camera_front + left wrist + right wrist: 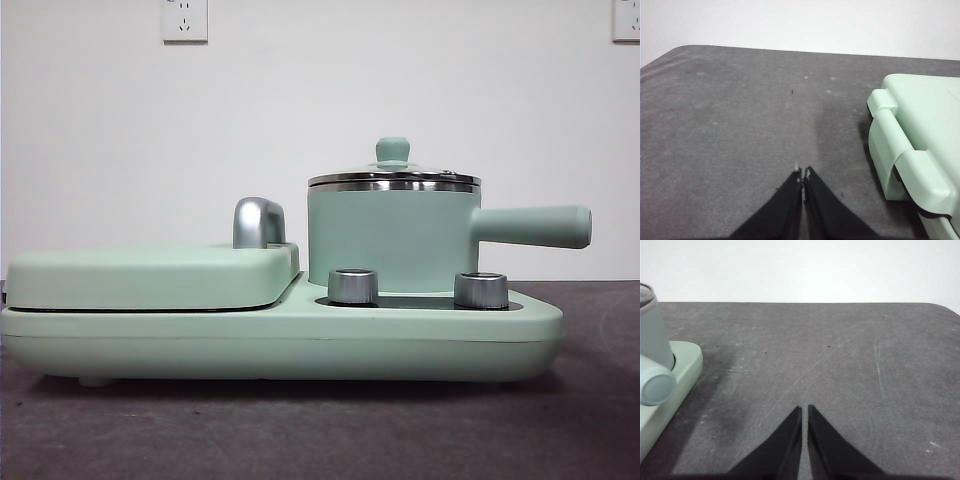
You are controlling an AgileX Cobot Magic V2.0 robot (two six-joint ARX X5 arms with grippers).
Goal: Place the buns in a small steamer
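I'm seeing the small mint-green steel-rimmed steamer pot (395, 235) sitting lidded on its mint-green cooker base (280, 335); left gripper (802, 175) and right gripper (804, 412) are hovering over the grey bench (840, 365), fingers pressed together, empty.

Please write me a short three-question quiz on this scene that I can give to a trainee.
1. True or false: the glass lid sits on the small steamer.
2. How do both grippers stand? A) both shut, holding nothing B) left shut on a bun C) both wide open
3. Fill in: in the front view, the steamer's straight side handle points toward the picture's ____ side.

Key:
1. True; the lid with its green knob rests on the steel rim.
2. A; the left gripper and the right gripper hang over bare table, jaws together.
3. Right.
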